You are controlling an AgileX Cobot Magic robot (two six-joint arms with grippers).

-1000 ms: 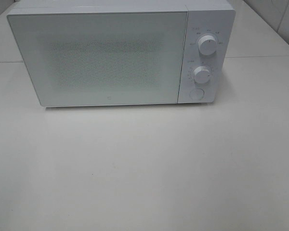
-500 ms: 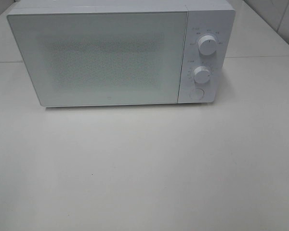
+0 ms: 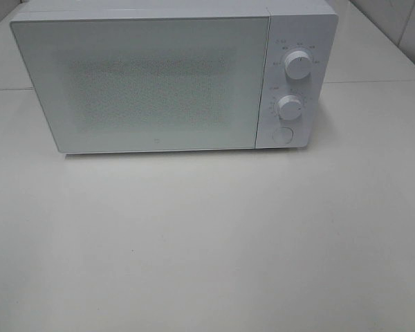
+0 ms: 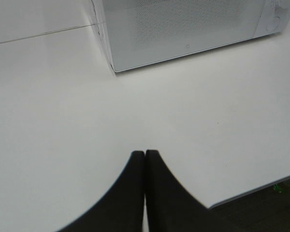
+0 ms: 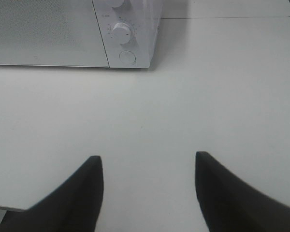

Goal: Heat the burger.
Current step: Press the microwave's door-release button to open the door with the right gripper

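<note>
Far on table [image 3: 207, 242]: microwave [image 3: 159, 76], door shut, nothing moved; we see no burger. Left gripper [image 4: 145, 153] clenched empty; right gripper [image 5: 147, 155] released.

High front view and both low wrist views, all toward microwave [image 3: 159, 83]

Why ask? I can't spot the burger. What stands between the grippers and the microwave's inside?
Only the shut door of the microwave covers its inside. On the table between it and the left gripper, fingers together, and the right gripper, fingers apart, nothing visible lies. No burger shows anywhere.
</note>
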